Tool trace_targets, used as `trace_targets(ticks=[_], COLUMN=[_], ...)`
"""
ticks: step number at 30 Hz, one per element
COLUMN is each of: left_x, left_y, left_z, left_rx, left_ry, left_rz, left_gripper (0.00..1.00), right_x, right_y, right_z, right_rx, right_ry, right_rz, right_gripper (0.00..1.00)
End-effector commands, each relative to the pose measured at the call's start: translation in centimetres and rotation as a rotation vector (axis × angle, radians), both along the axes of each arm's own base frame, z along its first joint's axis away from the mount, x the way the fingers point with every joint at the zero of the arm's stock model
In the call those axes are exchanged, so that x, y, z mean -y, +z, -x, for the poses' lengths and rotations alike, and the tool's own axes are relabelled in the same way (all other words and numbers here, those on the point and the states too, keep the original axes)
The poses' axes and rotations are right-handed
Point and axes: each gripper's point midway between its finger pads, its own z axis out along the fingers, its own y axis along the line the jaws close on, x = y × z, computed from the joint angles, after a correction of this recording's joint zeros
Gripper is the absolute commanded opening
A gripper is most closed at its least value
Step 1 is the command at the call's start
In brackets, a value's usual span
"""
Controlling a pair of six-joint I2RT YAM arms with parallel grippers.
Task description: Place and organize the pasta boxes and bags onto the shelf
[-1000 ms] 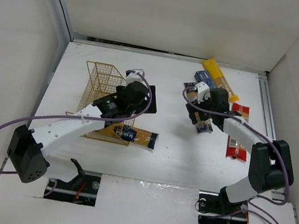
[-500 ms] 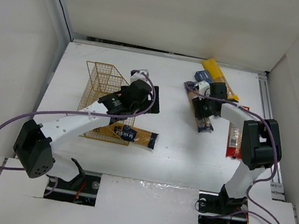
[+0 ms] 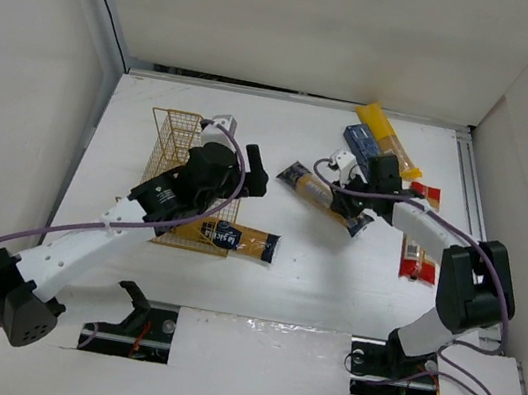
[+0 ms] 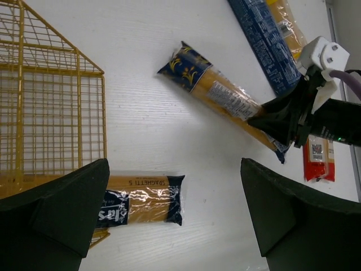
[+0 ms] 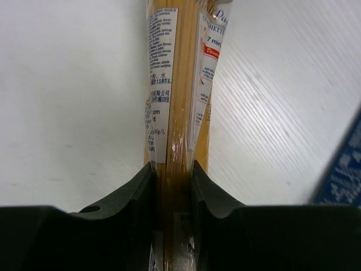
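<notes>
My right gripper (image 5: 174, 175) is shut on a clear-and-blue spaghetti bag (image 5: 179, 84), which runs straight out between the jaws. Seen from above, that bag (image 3: 311, 186) points left from the right gripper (image 3: 355, 204) at table centre. My left gripper (image 4: 175, 226) hangs open over the table with nothing between its fingers (image 4: 62, 214). Below it lies an orange-yellow pack with a dark blue label (image 4: 144, 199), one end under the gold wire shelf (image 4: 56, 107). From above, the left gripper (image 3: 254, 171) is over the right edge of the shelf (image 3: 174, 142).
A dark blue box (image 3: 363, 139) and a yellow bag (image 3: 388, 135) lie at the back right. A red-orange pack (image 3: 415, 249) lies near the right wall. White walls close in the table on three sides.
The right gripper has shut on the clear-and-blue bag, and the bag has swung out to the left. The left arm has risen a little.
</notes>
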Motion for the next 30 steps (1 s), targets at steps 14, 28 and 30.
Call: trace_targets(ticks=[14,28,30], left_x=[-4.9,-5.1,-5.1], left_y=[-0.1,-0.5,-0.5], left_z=[3.1,3.3,3.3], left_rx=[0.050,0.032,0.032], left_ry=[0.095,0.104,0.104], left_rz=[0.043,0.046,0.046], left_gripper=[1.00,1.00,1.00], right_x=[-14.2,-19.9,-21.0], right_y=[11.6,11.9,11.3], right_z=[6.0,7.2,7.2], right_rx=[0.409,0.524,0.505], right_ry=[0.383,0.526,0.572], right_rz=[-0.265,-0.493,-0.521], right_gripper=[0.00,0.00,0.00])
